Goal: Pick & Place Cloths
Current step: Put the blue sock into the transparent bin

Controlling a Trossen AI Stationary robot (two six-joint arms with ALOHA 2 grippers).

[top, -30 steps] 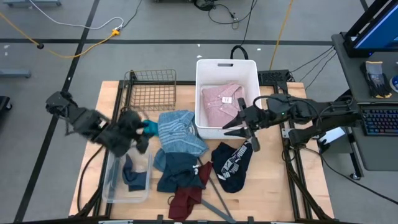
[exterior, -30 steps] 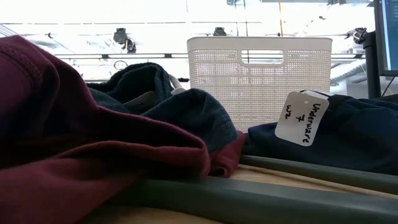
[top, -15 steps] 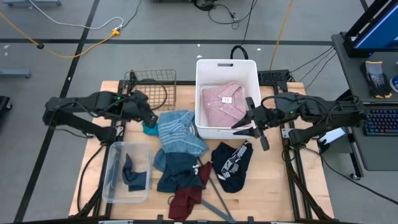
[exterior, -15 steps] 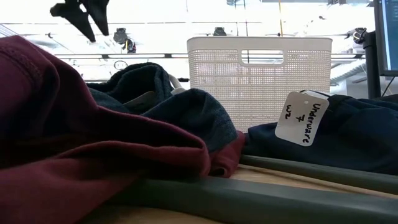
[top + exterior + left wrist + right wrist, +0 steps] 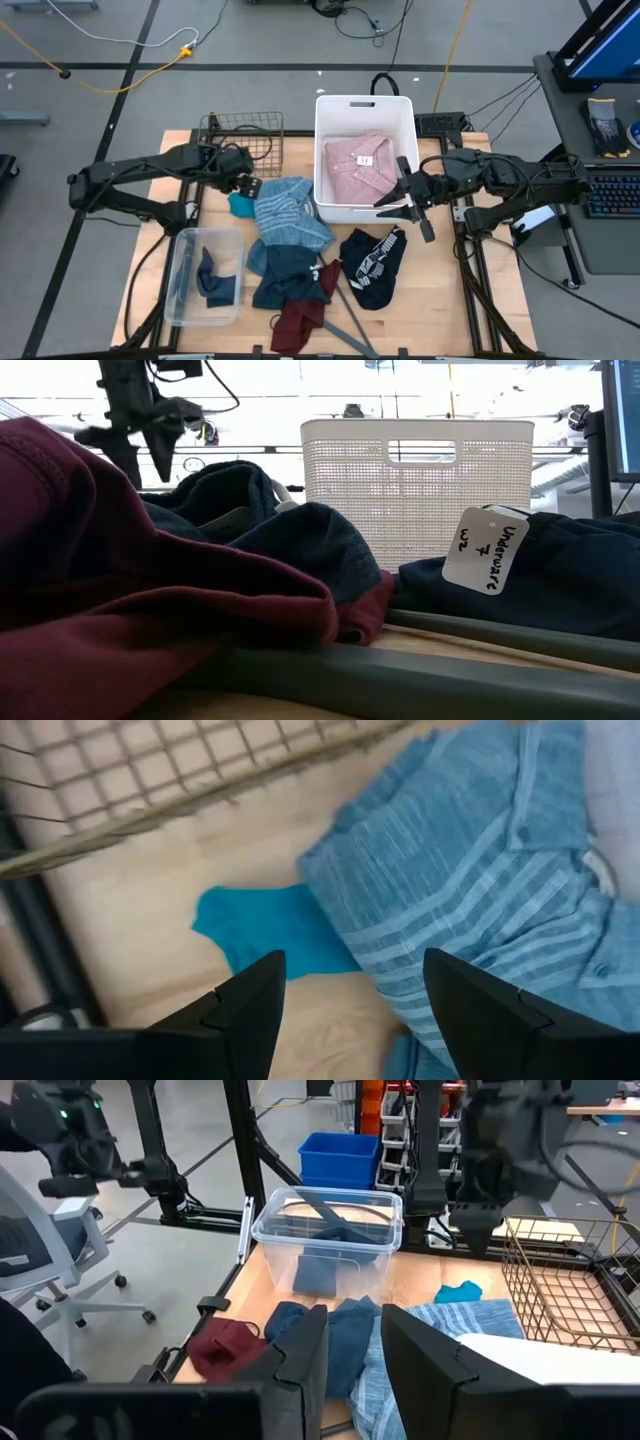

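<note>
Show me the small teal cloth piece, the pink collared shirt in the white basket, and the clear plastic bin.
small teal cloth piece (image 5: 275,925), left wrist view, middle of the fabric.
pink collared shirt (image 5: 352,170), high view, its chest.
clear plastic bin (image 5: 180,270), high view, its left wall.

A grey floor (image 5: 250,40) surrounds the wooden table (image 5: 440,310), crossed by dark tape lines and loose cables, one of them yellow (image 5: 140,72). To the right stands a desk (image 5: 600,240) with a keyboard (image 5: 612,195) and a blue-lit screen (image 5: 610,30). Beyond the table, an office chair (image 5: 60,1250) sits on the floor, and a blue bin (image 5: 338,1158) rests near shelving. The far side of the room is brightly lit.
</note>
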